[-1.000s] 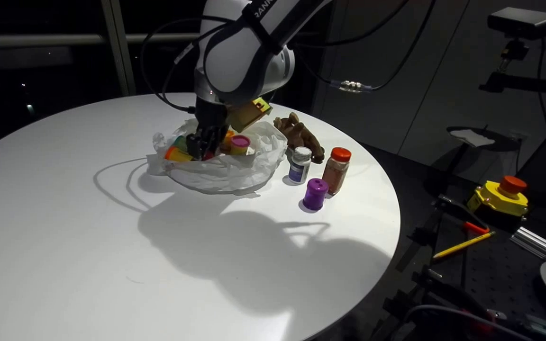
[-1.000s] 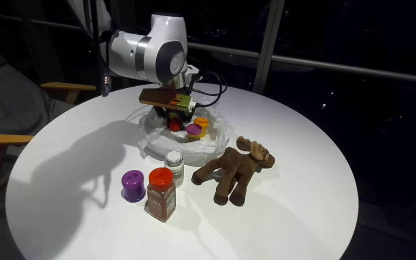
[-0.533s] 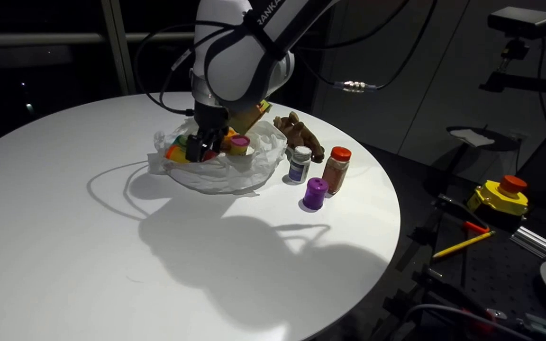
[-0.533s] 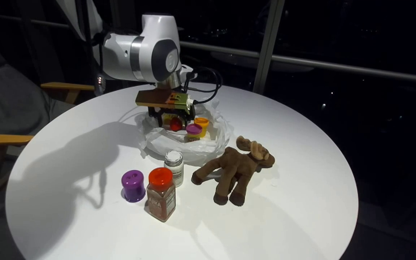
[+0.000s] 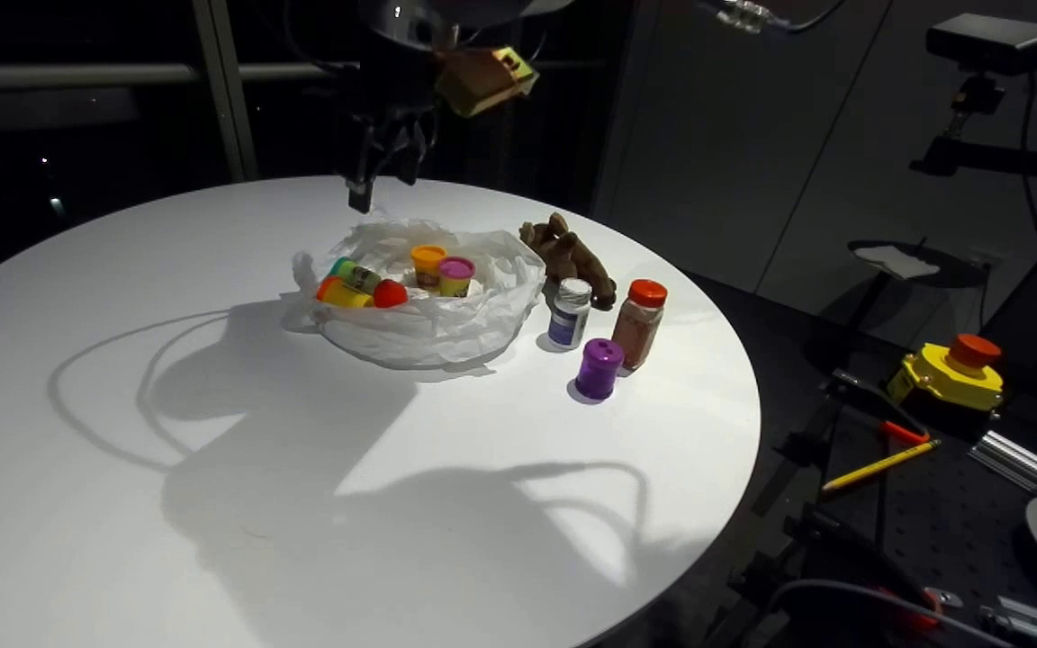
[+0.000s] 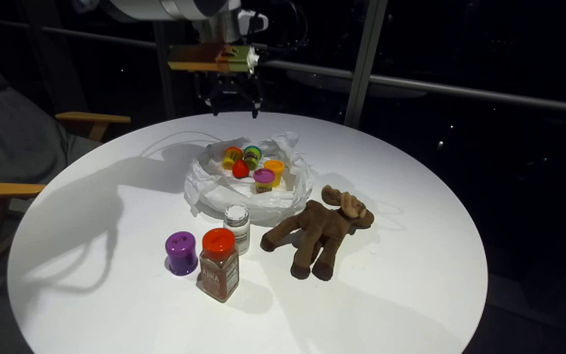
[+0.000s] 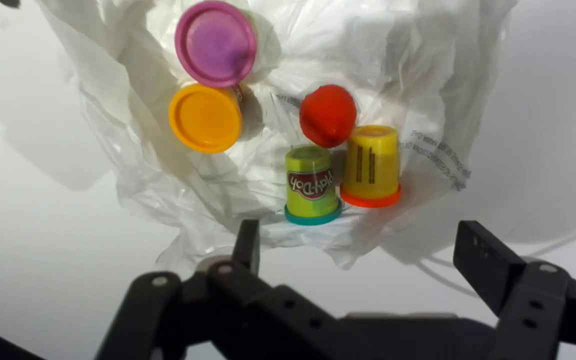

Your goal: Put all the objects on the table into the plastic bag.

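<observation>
The plastic bag (image 5: 410, 333), white and crumpled, lies spread on the table. Inside it are a red rounded object (image 7: 328, 116), a pink-lidded tub (image 7: 216, 45), an orange-lidded tub (image 7: 205, 118), a green tub (image 7: 310, 187) and a yellow tub (image 7: 372, 165); the last two lie on their sides. Outside the bag stand a white bottle (image 6: 237, 228), a purple container (image 6: 181, 253) and a red-lidded spice jar (image 6: 219, 268). A brown plush moose (image 6: 320, 226) lies beside them. High above the bag's far side, my gripper (image 6: 235, 113) is open, with nothing between its fingers (image 7: 488, 265).
The round white table (image 6: 386, 295) ends in a curved edge. In an exterior view, a side bench with a yellow-and-red stop button (image 5: 951, 373) and a pencil (image 5: 880, 465) stands apart from it. Another exterior view has a chair (image 6: 17, 147) near the table.
My gripper has opened around the red object, let it go and risen well above the bag. The red object now rests inside the bag, among the tubs. Things outside the bag have not moved.
</observation>
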`<state>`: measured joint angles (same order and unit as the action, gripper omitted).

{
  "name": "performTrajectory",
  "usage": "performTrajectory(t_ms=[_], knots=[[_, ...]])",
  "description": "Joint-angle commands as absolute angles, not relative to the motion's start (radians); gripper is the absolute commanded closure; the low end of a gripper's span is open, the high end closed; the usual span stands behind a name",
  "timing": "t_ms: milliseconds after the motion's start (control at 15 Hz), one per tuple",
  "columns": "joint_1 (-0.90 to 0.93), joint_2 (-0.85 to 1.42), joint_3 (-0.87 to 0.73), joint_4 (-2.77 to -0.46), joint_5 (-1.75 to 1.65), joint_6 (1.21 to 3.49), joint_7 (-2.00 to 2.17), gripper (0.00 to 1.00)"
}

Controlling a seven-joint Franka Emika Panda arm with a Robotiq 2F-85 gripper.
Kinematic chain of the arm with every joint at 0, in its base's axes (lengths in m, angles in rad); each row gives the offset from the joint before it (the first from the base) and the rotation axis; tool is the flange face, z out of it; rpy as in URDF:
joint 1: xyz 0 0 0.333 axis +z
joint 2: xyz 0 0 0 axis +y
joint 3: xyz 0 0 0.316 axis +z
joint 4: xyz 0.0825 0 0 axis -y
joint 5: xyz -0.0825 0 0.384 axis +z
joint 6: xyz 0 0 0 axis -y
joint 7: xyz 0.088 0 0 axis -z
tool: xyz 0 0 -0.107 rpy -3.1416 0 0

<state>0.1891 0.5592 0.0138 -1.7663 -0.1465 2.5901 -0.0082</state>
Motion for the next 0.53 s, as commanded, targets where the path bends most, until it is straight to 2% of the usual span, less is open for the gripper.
performTrajectory(t_ms=[0, 267, 467], knots=[[0.197, 0.378, 0.027, -1.862, -0.122, 2.414, 0.084, 0.0], [0.185, 0.253, 0.052, -1.964, -0.071, 2.249, 0.186, 0.0], [0.181, 0.186, 0.064, -2.071, -0.037, 2.228, 0.24, 0.0]])
